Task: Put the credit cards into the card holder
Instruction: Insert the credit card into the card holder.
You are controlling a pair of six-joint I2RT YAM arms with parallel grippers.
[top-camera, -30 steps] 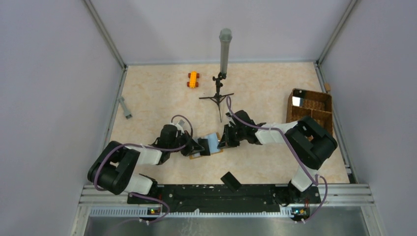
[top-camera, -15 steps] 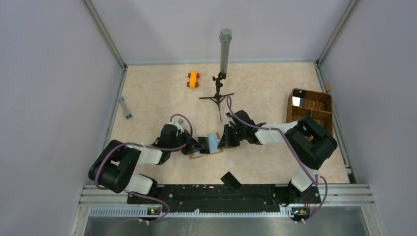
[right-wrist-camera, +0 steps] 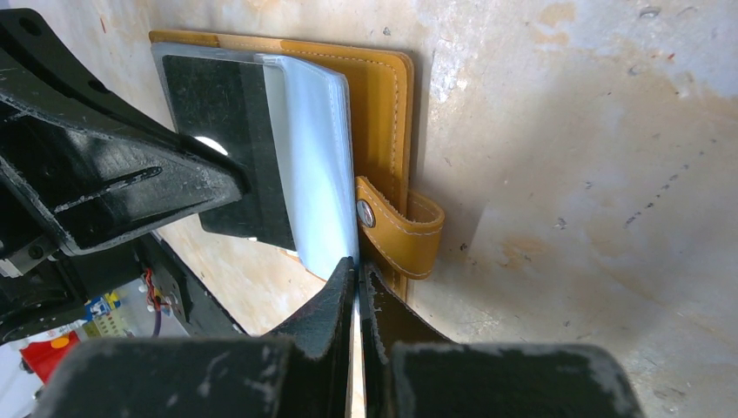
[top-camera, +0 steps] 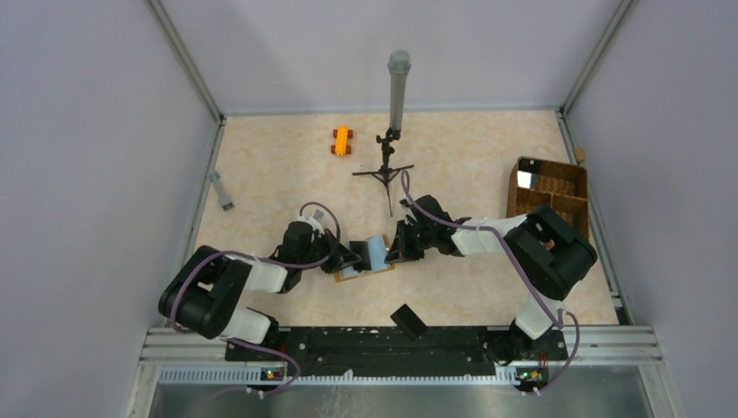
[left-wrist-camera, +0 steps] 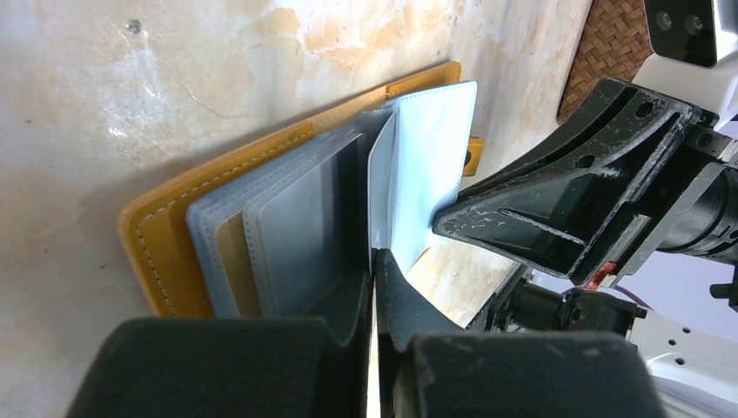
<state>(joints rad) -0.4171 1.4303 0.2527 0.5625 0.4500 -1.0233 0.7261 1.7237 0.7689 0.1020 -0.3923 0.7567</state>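
The table [top-camera: 278,174] has a pale beige, marbled top. The card holder [top-camera: 345,276] lies open and flat on it, around the middle of the near half. A small dark block [top-camera: 407,320] sits at the near edge, about midway along. A short grey bar [top-camera: 221,190] lies close to the left edge. Toward the far edge are an orange toy car [top-camera: 341,140] and, right of it, a black tripod stand [top-camera: 384,173]. A wicker basket [top-camera: 515,187] stands against the right edge.

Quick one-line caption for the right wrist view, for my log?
Right claw pinching the pale blue sleeve of the open card holder, left claw opposite.
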